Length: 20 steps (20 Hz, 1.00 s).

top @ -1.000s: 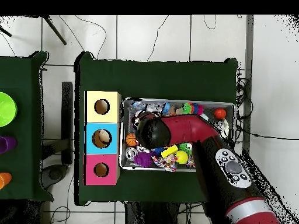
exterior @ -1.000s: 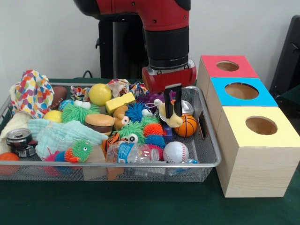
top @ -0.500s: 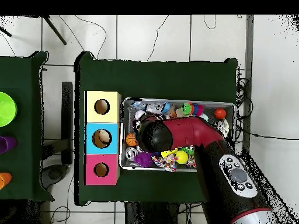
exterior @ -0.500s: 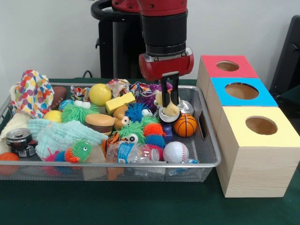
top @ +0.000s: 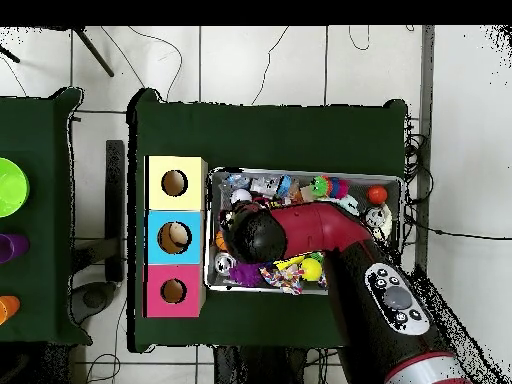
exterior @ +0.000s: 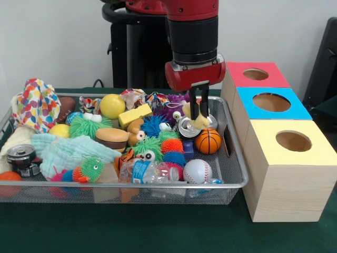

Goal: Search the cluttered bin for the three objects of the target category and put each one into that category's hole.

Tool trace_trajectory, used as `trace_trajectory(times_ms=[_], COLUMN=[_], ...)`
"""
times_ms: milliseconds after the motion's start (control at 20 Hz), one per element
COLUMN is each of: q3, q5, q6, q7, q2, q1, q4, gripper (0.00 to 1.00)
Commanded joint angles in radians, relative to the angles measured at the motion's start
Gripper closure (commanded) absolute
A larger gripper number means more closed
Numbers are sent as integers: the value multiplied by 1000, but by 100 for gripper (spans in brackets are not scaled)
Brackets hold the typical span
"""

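Currently a small yellow soft toy [exterior: 200, 120] hangs pinched in the red arm's black end effector [exterior: 199, 112], just above the wire mesh bin [exterior: 234, 174], near the orange basketball [exterior: 209, 140]. Its grip looks shallow; the toy might slip into the clutter before reaching the wooden hole boxes [exterior: 287, 174].

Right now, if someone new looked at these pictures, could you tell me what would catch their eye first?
The red arm hangs over the right end of a wire bin heaped with bright toys, its gripper shut on a small yellow toy lifted just above a basketball. Right of the bin stand three wooden boxes with round holes, topped red, blue and yellow.
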Motion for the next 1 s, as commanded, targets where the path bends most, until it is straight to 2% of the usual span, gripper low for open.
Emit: trace_trajectory(times_ms=[50,400,1000], q3=[1,-17,-9], q5=[15,18,40], q6=[108,129,215], q7=[26,36,15], q2=[11,24,-61], q1=[4,19,28], q4=[100,85,86], gripper=[100,100,100])
